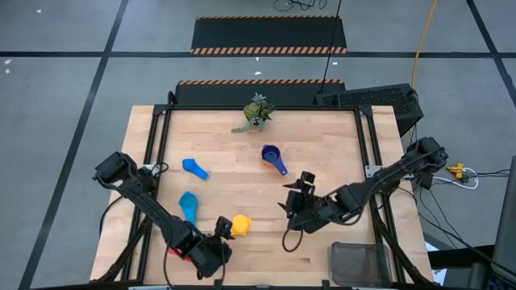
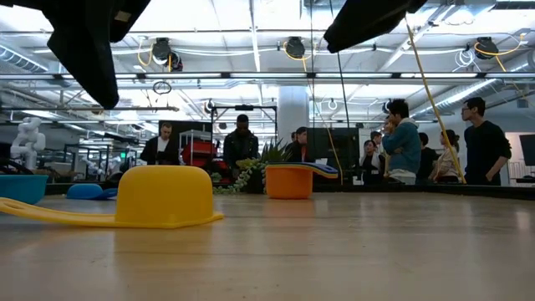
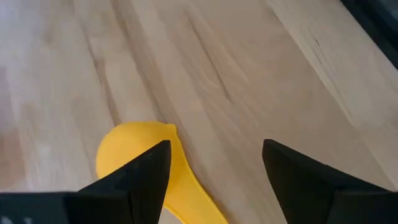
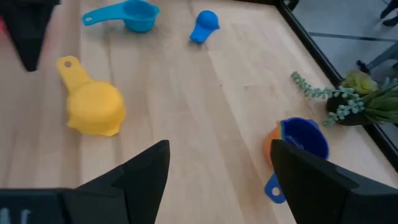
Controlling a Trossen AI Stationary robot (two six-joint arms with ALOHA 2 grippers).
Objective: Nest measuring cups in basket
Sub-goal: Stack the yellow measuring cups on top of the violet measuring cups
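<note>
A yellow measuring cup (image 1: 240,224) (image 3: 127,152) lies mouth down on the table, its handle (image 2: 50,215) flat on the wood. My left gripper (image 1: 223,234) (image 3: 214,162) hangs open just above it, one finger over the bowl's edge and the handle beside that finger. My right gripper (image 1: 297,201) (image 4: 221,168) is open over the table's middle, holding nothing. A dark blue cup (image 4: 305,140) sits upright inside an orange one (image 2: 288,181). A light blue cup (image 1: 188,205) and a blue cup (image 1: 193,167) lie apart on the left. The basket (image 1: 360,262) stands at the near right corner.
A small green plant sprig (image 1: 256,113) lies at the table's far edge, near the dark blue cup. Bare wood stretches between the yellow cup and the basket. Black rails (image 1: 372,161) run along the table's sides. People stand in the room beyond the table.
</note>
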